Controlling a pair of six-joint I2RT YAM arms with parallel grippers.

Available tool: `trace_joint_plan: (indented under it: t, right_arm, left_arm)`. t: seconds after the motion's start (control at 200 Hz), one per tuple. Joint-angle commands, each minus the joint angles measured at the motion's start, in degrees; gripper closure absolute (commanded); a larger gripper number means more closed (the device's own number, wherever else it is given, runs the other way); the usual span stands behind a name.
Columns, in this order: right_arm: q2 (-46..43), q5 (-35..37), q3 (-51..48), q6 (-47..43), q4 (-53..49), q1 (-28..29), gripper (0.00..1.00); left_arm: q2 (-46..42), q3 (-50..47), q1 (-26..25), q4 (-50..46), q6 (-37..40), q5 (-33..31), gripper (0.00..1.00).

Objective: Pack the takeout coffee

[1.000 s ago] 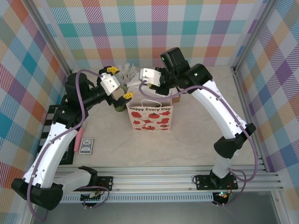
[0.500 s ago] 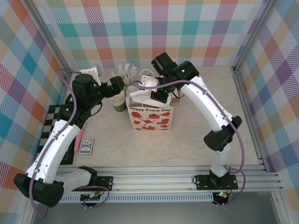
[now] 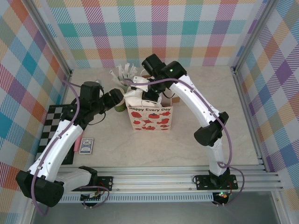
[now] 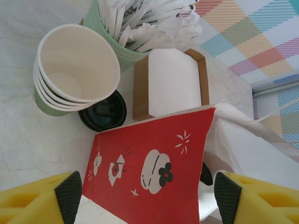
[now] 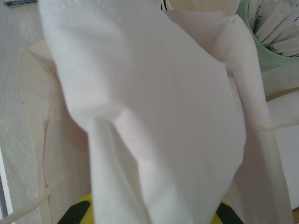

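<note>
The left gripper [image 4: 147,192] hangs with its yellow fingers apart and nothing between them, just above the red side of the paper bag [image 4: 149,158]. The right gripper [image 5: 153,213] is closed on a soft white bag or sheet in the mouth of this bag, which stands open by itself.

A loose black lid lies on the bench [image 4: 23,140]. It sits in a tight corner, touching or almost touching the stack of cream cups [image 4: 77,65], with the bag just in front and a brown cardboard tray [image 4: 170,81] just beside. Behind them is the pale-green cup of packets [image 4: 117,50].

The risk, in my opinion, is the narrow space. A finger coming down for the lid may hit the leaning stack and tip it, or push the bag.

Only the black lid is visible; there is no cup under it. The paper covers most of the right gripper's fingers, and the bottom of the bag cannot be seen.
</note>
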Motion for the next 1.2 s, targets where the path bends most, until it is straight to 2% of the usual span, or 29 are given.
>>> trace_joint_plan:
  t: [0.0, 0.49, 0.625, 0.825, 0.985, 1.07, 1.2]
  right_arm:
    - [0.55, -2.03, 1.38, 3.73, -1.57, 0.38, 0.91]
    - [1.91, -1.04, 1.73, 7.16, -5.54, 0.35, 0.88]
    - [3.47, 1.72, 2.25, 8.16, -4.04, 0.44, 0.81]
    - [2.54, -1.33, 3.84, 6.98, -4.19, 0.48, 0.73]
    - [-2.78, -1.57, -0.1, 6.33, -1.41, 0.19, 0.57]
    - [-5.37, -1.87, -4.67, 6.23, 0.49, -0.05, 0.57]
    - [-6.38, -1.71, -7.4, 6.89, 0.86, -0.16, 0.67]
  left_arm:
    - [-0.91, -0.08, -0.33, -0.68, -1.8, 1.21, 0.26]
    - [-0.02, 1.16, -0.83, -0.39, -0.64, 5.23, 0.26]
    - [-0.02, 1.42, -1.28, -0.44, -0.28, 5.43, 0.26]
    - [0.93, 1.77, -1.56, -0.45, -0.1, 6.82, 0.27]
    - [0.93, 1.85, -1.65, -0.75, -0.13, 5.31, 0.27]
    - [0.81, 1.94, -1.65, -1.09, 0.06, 4.68, 0.26]
    - [0.96, 2.23, -1.65, -2.41, 0.57, 3.62, 0.21]
